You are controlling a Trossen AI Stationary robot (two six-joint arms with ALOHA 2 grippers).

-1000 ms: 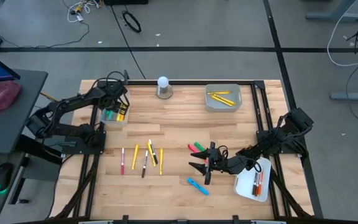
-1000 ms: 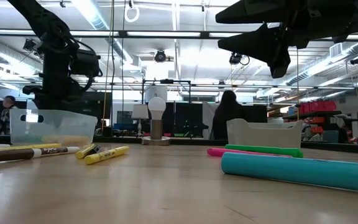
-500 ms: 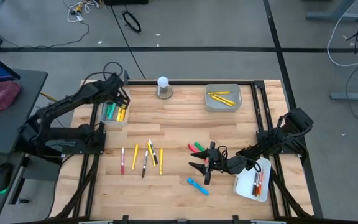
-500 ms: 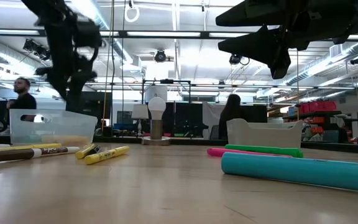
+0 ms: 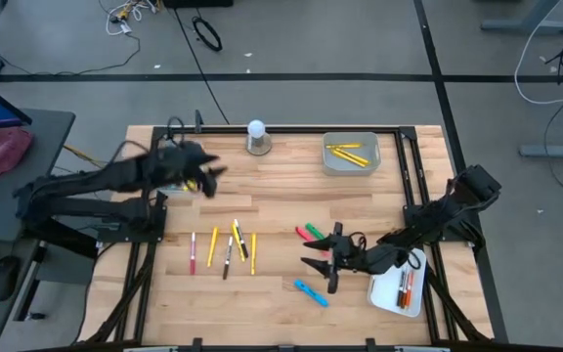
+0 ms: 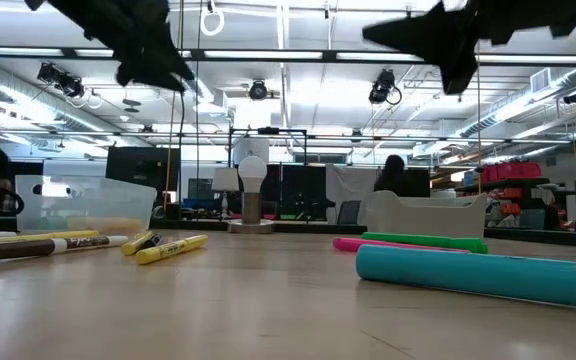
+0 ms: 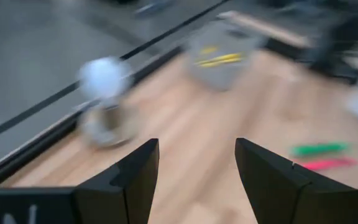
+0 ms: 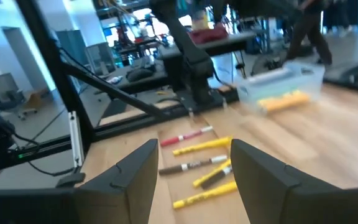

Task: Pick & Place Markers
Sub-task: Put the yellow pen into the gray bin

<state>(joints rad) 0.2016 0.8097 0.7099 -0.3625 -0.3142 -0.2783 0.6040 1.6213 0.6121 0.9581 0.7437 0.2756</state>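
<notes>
**Markers lie scattered as both grippers hang empty over the table**

A row of markers (image 5: pixel 225 248) lies left of centre on the wooden table (image 5: pixel 281 196), long axes running mostly front to back, some slightly tilted. Near the middle, a green marker (image 5: pixel 315 231) and a pink marker (image 5: pixel 302 235) lie slanted side by side; a blue marker (image 5: pixel 311 292) lies diagonally nearer the front edge. Yellow markers rest crosswise in the grey tray (image 5: pixel 351 153) at the back, and dark and red ones lie lengthwise in the white tray (image 5: pixel 399 289) at front right. The left gripper (image 5: pixel 206 176) hovers beside the clear bin (image 5: pixel 180 181) at back left, fingers spread and empty. The right gripper (image 5: pixel 325 264) hangs over the table between the green and blue markers, fingers wide, holding nothing. A white ball on a stand (image 5: pixel 256 136) sits at the back edge. Beyond, a workshop with ceiling lights and a person (image 6: pixel 393 182)
</notes>
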